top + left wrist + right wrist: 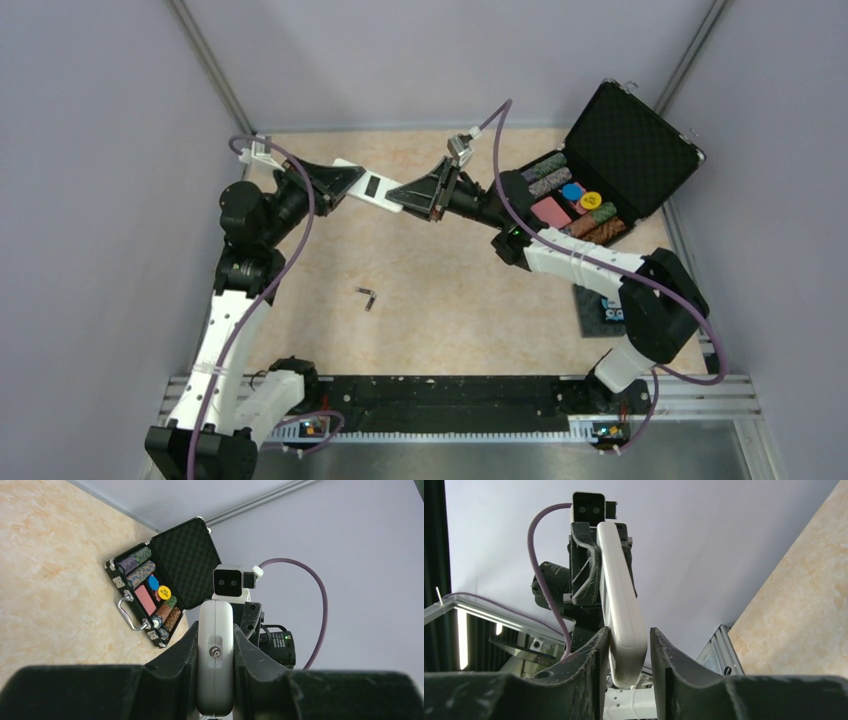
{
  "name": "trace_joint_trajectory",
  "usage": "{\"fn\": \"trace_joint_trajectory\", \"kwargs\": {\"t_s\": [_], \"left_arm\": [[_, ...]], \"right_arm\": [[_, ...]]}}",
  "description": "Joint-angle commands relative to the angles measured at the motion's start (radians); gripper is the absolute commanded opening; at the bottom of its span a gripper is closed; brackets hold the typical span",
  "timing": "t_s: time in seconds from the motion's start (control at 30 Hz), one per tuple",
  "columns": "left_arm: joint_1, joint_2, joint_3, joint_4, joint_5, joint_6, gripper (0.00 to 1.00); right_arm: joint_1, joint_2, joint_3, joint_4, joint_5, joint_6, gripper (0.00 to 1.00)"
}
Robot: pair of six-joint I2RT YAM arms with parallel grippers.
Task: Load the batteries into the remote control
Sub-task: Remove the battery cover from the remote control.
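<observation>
While both arms met over the far half of the table (450, 320), I saw the remote control (383, 193) held in the air between them, off the surface. Its long axis ran nearly left to right, the left end a little farther from me than the right. A dark rectangular patch on its white face looked up at the overhead camera. The left gripper (215, 630) pinched one end, both fingers pressed flat against the white sides. The right gripper (629, 635) bracketed the other end. One finger lay against the casing and a thin dark sliver showed at the other, so I could not tell whether it truly gripped. From each wrist camera the handset pointed straight away toward the opposite arm. The batteries (367, 296) lay on the left part of the table, close together at an angle, nearer to me than the remote and well apart from it. Tan tabletop showed on every side of them. For edges, grey walls closed the left, far and right sides, and the black mounting rail (450, 400) ran along the near edge. The open chip case (630, 150) took the far right corner, its lid tilted back toward the right wall, just beside the right forearm. A blue gadget on a black pad (606, 312) sat by the right edge, partly hidden under the right arm's elbow.
</observation>
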Motion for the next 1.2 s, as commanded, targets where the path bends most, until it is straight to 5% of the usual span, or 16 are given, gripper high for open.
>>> {"fn": "trace_joint_trajectory", "kwargs": {"t_s": [0.0,0.47,0.73,0.93,1.17], "left_arm": [[-0.005,-0.032,0.015,0.113,0.051,-0.076,0.00],[0.005,0.044,0.149,-0.026,0.033,0.057,0.00],[0.008,0.062,0.100,0.021,0.045,0.039,0.00],[0.008,0.067,0.063,-0.003,0.046,0.180,0.00],[0.007,0.071,0.037,-0.108,-0.057,0.355,0.00]], "right_arm": [[0.003,0.003,-0.011,-0.003,0.047,-0.006,0.30],[-0.029,-0.059,-0.237,0.087,-0.004,-0.004,0.17],[-0.030,-0.037,-0.203,0.101,-0.005,0.017,0.30],[-0.030,-0.013,-0.107,-0.021,0.020,0.046,0.39],[-0.031,0.014,-0.062,-0.134,0.032,0.005,0.26]]}}
